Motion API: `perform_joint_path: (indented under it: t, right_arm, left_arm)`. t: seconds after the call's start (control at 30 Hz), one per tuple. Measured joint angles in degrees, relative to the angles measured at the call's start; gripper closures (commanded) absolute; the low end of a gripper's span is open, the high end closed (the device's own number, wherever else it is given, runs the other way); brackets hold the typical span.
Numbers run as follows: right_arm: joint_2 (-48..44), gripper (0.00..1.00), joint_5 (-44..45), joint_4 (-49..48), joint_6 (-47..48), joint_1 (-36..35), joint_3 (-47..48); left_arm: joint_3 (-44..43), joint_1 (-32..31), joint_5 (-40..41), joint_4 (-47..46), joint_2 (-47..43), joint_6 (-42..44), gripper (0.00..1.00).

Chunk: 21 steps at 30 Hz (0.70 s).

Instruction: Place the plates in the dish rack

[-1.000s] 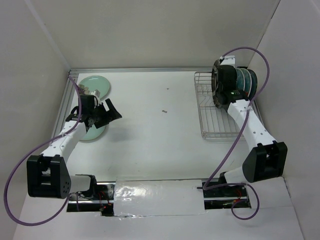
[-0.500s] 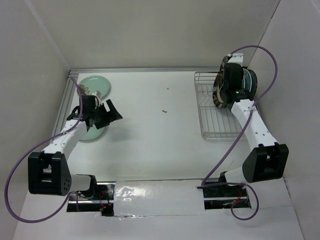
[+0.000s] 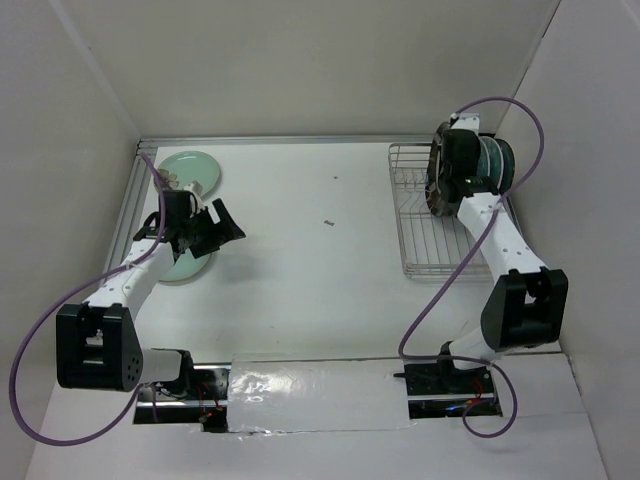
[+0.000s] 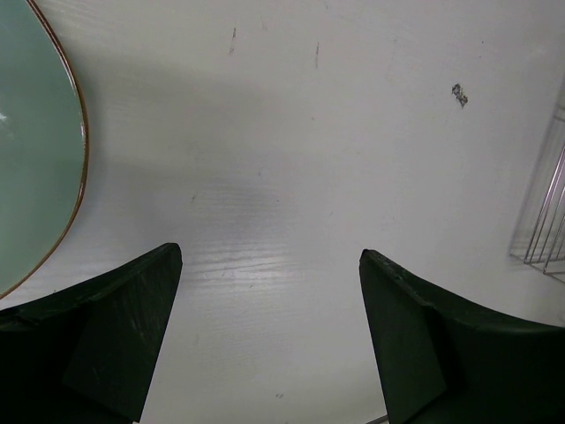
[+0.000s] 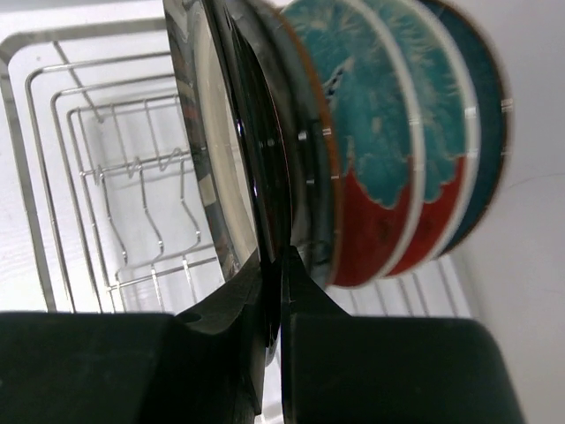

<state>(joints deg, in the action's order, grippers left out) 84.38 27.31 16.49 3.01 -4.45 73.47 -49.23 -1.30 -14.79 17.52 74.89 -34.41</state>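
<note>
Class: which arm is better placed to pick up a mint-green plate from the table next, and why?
Left: the left gripper is open beside the mint-green plates; the right gripper is shut on a plate at the dish rack.

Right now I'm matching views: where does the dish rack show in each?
Top: dish rack at the right, near the far wall.
Left wrist: dish rack only at the right edge.
Right wrist: dish rack in the left half, behind the black plate in the right pincer.
Shared landmark: the white table.
</note>
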Motion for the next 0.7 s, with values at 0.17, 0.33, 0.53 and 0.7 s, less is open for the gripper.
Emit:
perform_joint_path:
  t: [0.17,0.33,0.53,0.7]
  right_arm:
    - [3.2,1.00,-2.9,-0.8,-2.0,0.0,-1.2]
    - [5.6,0.79,-3.3,-1.6,-3.8,0.0,-1.5]
    - [6.0,0.39,-4.0,-3.1,-5.3,-0.1,0.7]
    - [6.1,0.29,-4.1,-3.0,-5.6,-1.9,5.7]
  left_arm:
    - [0.0,0.0,0.0,0.0,0.0,0.0,0.06]
    - [0.0,0.0,0.0,0.0,0.0,0.0,0.06]
    - [0.0,0.0,0.1,0.0,0.0,0.0,0.06]
    - [0.0,0.0,0.4,0.0,-0.1,0.0,0.06]
